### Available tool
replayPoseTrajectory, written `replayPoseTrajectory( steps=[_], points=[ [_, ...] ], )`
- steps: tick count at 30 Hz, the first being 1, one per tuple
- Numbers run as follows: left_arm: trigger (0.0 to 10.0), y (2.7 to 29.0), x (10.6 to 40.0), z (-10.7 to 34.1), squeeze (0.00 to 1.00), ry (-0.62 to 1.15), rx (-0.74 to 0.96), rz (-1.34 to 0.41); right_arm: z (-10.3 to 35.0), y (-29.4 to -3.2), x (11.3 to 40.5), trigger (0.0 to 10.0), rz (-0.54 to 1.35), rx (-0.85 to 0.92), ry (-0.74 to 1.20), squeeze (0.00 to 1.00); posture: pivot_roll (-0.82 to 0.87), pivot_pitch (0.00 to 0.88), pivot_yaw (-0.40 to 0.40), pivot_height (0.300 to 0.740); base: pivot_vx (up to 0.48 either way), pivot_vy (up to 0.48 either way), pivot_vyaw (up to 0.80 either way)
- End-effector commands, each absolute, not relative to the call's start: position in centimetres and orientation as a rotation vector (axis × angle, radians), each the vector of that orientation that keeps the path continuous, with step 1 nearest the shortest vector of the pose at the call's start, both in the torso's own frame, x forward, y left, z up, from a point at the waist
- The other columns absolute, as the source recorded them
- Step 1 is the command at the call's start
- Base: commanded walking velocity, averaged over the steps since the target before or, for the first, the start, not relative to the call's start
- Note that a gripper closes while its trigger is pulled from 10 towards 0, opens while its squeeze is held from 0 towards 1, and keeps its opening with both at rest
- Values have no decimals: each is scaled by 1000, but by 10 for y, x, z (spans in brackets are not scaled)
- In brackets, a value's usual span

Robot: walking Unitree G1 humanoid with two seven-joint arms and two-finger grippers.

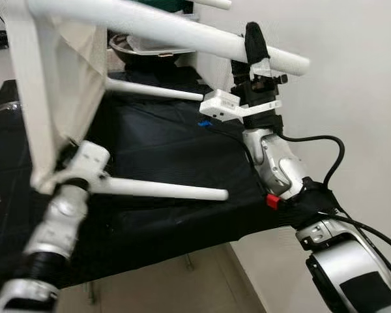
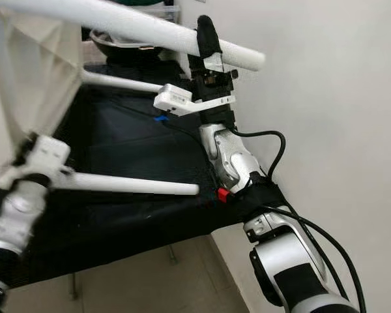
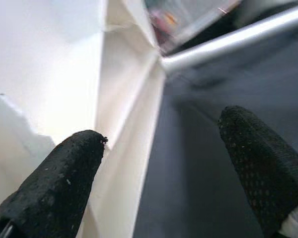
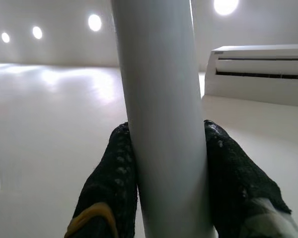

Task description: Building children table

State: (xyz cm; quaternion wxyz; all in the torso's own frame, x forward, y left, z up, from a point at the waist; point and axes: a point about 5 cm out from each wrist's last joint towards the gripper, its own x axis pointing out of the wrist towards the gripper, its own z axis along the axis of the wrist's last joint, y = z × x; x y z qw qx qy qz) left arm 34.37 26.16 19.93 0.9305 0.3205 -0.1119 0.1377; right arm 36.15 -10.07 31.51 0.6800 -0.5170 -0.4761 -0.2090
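The white children's table is lifted and tipped on its side: its flat top (image 1: 58,78) is on the left and round white legs point right. My right gripper (image 1: 255,45) is shut on the uppermost leg (image 1: 169,29) near its free end; in the right wrist view both fingers (image 4: 114,173) press against the tube (image 4: 164,99). My left gripper (image 3: 164,144) is open, its fingers (image 3: 64,183) spread on either side of the tabletop's edge (image 3: 134,124), down by the lowest leg (image 1: 163,189). A third leg (image 1: 153,90) juts out between them.
Below the table lies a work surface draped in black cloth (image 1: 169,143). A clear container (image 1: 143,45) sits at the back. A pale wall (image 1: 352,78) stands close on the right, with tiled floor (image 1: 169,280) beneath.
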Motion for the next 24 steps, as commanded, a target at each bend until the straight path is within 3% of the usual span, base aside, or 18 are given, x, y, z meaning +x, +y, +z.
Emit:
replayPoseTrajectory(
  steps=[1, 15, 24],
  points=[
    [10000, 321, 328, 222, 0, -209, 675, 492, 311, -144, 370, 0, -610, -1062, -899, 0, 102, 35, -31, 740, 0, 0, 0],
    [10000, 349, 318, 319, 0, -419, 855, 548, 296, -158, 380, 0, -580, -889, -724, 0, 122, 24, -24, 740, 0, 0, 0],
    [10000, 340, 316, 399, 0, -591, 952, 558, 317, -166, 379, 0, -625, -848, -769, 0, 132, 30, -20, 740, 0, 0, 0]
  ],
)
